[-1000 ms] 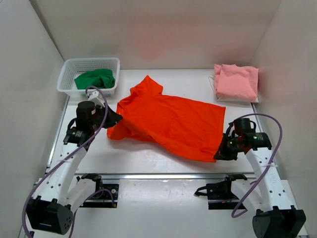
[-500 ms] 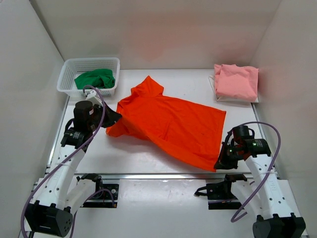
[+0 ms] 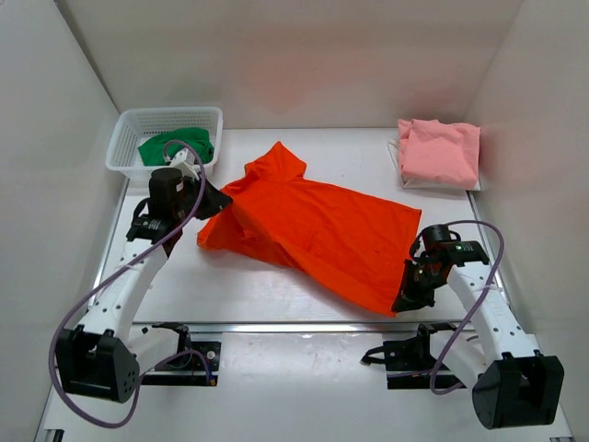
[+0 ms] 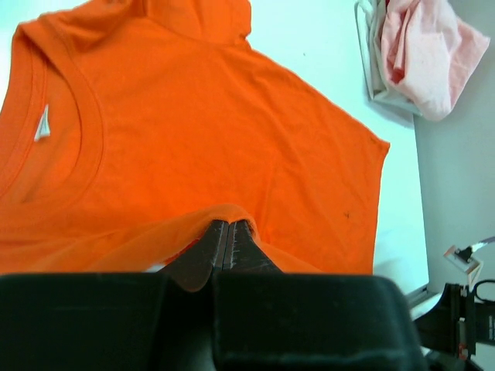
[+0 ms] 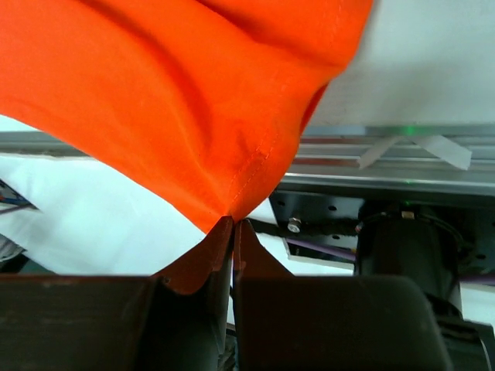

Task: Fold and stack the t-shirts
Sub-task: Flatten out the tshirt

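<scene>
Your left arm reaches forward along the left side, its left gripper (image 3: pixel 222 196) pinched tight on a fold of the bright orange-red cloth t-shirt (image 3: pixel 317 230) at its collar end. Your right arm bends low at the near right, its right gripper (image 3: pixel 402 302) clamped on the hem corner. The shirt lies diagonally between them on the white table (image 3: pixel 239 287).

White arms (image 3: pixel 129 290), black joints (image 3: pixel 167 189), purple cables (image 3: pixel 460 222)
</scene>
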### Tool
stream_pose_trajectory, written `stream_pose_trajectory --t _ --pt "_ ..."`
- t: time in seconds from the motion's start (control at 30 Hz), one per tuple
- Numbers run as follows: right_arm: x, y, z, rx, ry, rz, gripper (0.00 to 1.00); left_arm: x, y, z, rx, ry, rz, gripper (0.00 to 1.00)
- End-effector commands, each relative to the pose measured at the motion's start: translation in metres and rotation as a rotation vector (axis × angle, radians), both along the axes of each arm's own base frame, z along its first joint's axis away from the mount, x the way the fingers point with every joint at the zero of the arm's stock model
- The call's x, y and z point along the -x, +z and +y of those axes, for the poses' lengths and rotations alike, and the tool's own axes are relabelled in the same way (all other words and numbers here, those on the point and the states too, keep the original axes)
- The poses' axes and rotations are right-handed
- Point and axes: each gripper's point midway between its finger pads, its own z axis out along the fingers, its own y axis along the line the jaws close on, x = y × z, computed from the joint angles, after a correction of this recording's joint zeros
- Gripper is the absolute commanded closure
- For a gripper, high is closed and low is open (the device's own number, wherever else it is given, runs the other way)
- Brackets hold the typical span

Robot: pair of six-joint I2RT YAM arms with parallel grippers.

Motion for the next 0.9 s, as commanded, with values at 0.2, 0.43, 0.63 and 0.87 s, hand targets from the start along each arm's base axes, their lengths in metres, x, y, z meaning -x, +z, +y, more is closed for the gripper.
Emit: stream_pose_trajectory --t 0.2,0.43,0.63,0.87 --pt "-0.035 0.0 0.003 -0.073 -0.054 -0.056 1.0 -0.055 0.038 -0.005 0.039 0.01 -0.134 1.0" --pt "-0.062 0.001 -0.004 -0.111 -0.162 -0.068 1.0 -0.076 0.027 -0.008 0.032 0.001 -0.12 1.0" --pt "-0.09 0.008 -0.004 -0.208 -0.259 -0.131 1.0 -0.085 0.008 -0.01 0.027 -0.009 -0.091 1.0" --pt "-0.12 0.014 -0.015 -0.253 -0.384 -0.198 1.0 -0.093 -0.003 -0.017 0.03 -0.026 -0.075 1.0"
